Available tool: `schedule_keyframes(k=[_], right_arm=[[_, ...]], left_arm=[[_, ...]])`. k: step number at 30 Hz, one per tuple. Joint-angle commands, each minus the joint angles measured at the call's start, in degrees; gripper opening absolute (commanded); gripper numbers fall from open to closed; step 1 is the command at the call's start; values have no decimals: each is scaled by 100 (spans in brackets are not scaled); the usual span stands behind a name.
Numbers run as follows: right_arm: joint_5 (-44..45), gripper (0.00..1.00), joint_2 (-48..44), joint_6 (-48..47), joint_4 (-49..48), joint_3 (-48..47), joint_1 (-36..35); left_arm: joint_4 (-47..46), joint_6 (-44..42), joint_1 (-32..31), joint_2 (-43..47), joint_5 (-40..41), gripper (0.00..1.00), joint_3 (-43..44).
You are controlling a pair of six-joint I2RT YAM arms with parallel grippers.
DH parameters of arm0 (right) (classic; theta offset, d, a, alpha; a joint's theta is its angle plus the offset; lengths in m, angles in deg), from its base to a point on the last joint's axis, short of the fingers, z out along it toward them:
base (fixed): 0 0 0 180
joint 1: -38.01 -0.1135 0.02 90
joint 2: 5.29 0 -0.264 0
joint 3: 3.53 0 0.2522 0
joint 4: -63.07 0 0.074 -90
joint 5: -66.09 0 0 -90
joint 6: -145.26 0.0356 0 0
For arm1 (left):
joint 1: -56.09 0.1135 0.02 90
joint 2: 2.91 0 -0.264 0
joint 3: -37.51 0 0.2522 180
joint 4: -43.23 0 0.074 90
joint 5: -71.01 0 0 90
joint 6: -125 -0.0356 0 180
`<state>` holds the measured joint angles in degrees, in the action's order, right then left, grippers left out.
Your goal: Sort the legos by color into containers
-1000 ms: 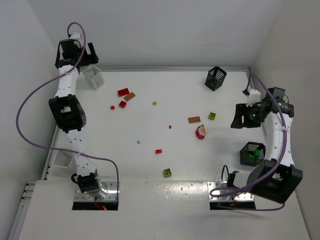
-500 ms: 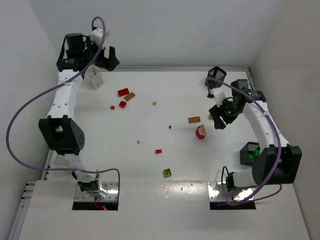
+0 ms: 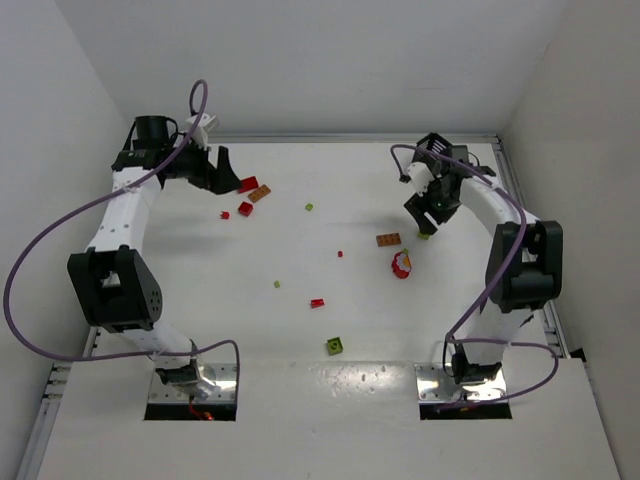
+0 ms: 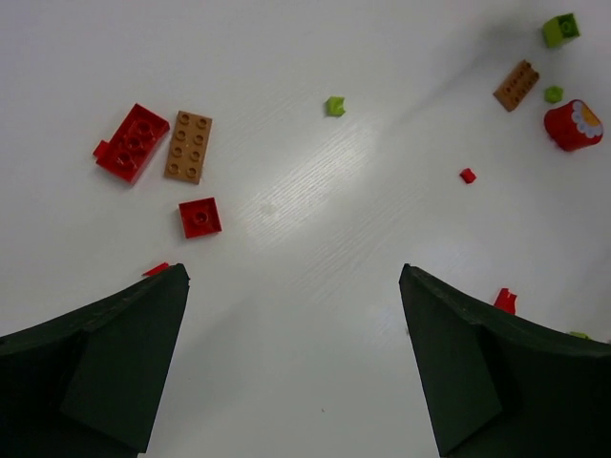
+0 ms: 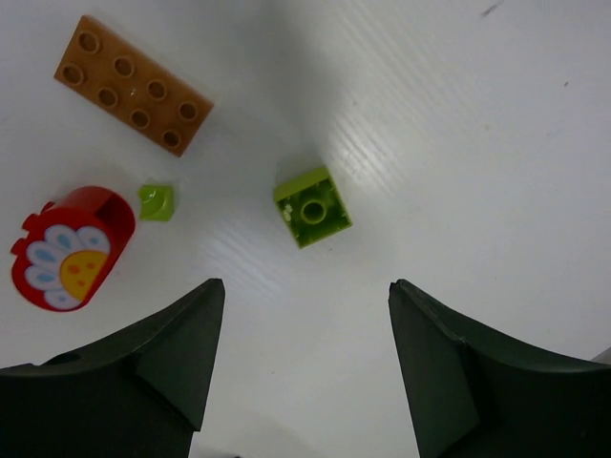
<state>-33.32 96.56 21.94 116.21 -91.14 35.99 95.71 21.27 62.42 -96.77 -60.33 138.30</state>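
Over the last second both arms have swung in over the worktop (image 3: 300,330). The left gripper (image 3: 215,172) has left the far-left corner and now hangs just left of the red brick (image 3: 246,184) and the orange-brown plate (image 3: 260,193). Its jaws are spread wide with nothing between them. The right gripper (image 3: 425,215) has come across from the right edge. It now sits over the yellow-green brick (image 5: 312,206), which lies on the worktop just beyond the fingertips. Those jaws are also parted and hold nothing. Left of that brick lie a second orange-brown plate (image 5: 133,85), a tiny yellow-green bit (image 5: 156,201) and a red flower piece (image 5: 72,248). The legos lie scattered where they were.
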Motion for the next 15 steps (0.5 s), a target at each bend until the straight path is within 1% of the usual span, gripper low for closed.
schedule_keyframes(k=[1,5,6,8,9,10,11,12,13,14,15], right_arm=[[-175,70,142,-596,-290,-473,-18],[-421,70,835,-851,210,-1095,53],[-421,70,889,-851,272,-1097,53],[-421,70,890,-852,212,-1097,105],[-482,70,759,-660,141,-1036,105],[-483,70,671,-467,80,-1036,166],[-552,70,566,-273,27,-957,228],[-553,70,469,59,26,-869,229],[-605,70,268,167,-69,-808,316],[-763,70,188,168,-18,-755,403],[-764,70,117,72,78,-667,404]], left_arm=[[101,-182,184,273,-733,99,-1],[382,-349,185,202,-999,99,-62],[434,-401,185,202,-999,99,-63],[435,-480,-60,202,-859,99,-264],[435,-585,-227,202,-736,99,-317],[339,-586,-611,254,-596,97,-378],[225,-499,-807,316,-377,97,-562],[76,-403,-983,316,-375,97,-685],[-178,-262,-1150,316,-375,96,-800],[-181,-261,-1465,264,-322,96,-871],[-181,-261,-1607,194,-322,96,-871]])
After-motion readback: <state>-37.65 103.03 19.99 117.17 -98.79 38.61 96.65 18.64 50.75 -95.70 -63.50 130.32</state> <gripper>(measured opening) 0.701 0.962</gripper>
